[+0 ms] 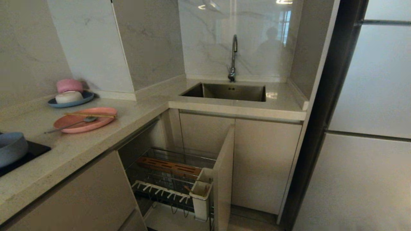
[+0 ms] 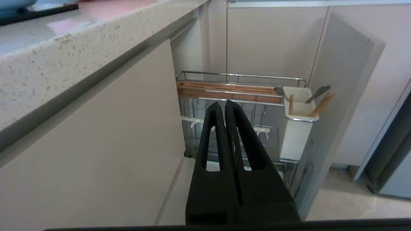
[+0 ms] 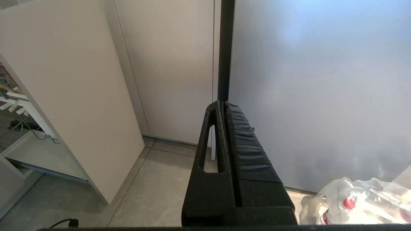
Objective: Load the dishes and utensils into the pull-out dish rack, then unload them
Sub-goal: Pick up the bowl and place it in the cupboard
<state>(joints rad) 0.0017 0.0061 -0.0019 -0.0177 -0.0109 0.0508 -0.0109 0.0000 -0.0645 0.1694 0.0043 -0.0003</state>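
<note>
**Rack pulled out, dishes on the surface, both arms low and empty**

Head view: pull-out dish rack [image 1: 179, 179] is extended from the cabinet under the surface [image 1: 77, 147]. Pink plate [image 1: 85, 119] sits on the surface, chopsticks [image 1: 90, 114] lying across it and the spoon [image 1: 69, 125] resting in it, handle over the rim. Blue-grey bowl [image 1: 11, 148] at the left edge, on a dark panel. Neither arm visible here.

Left wrist view: left gripper [image 2: 223, 107] has jaws closed, holding nothing, pointed at the rack's brown slotted strip [image 2: 224, 88]. White utensil cup [image 2: 298, 125] at the rack's front panel holds a few sticks and a metal utensil.

Right wrist view: right gripper [image 3: 221, 107] has jaws closed, empty, facing the cabinet fronts and a grey door, above the floor [image 3: 154, 192].
</note>
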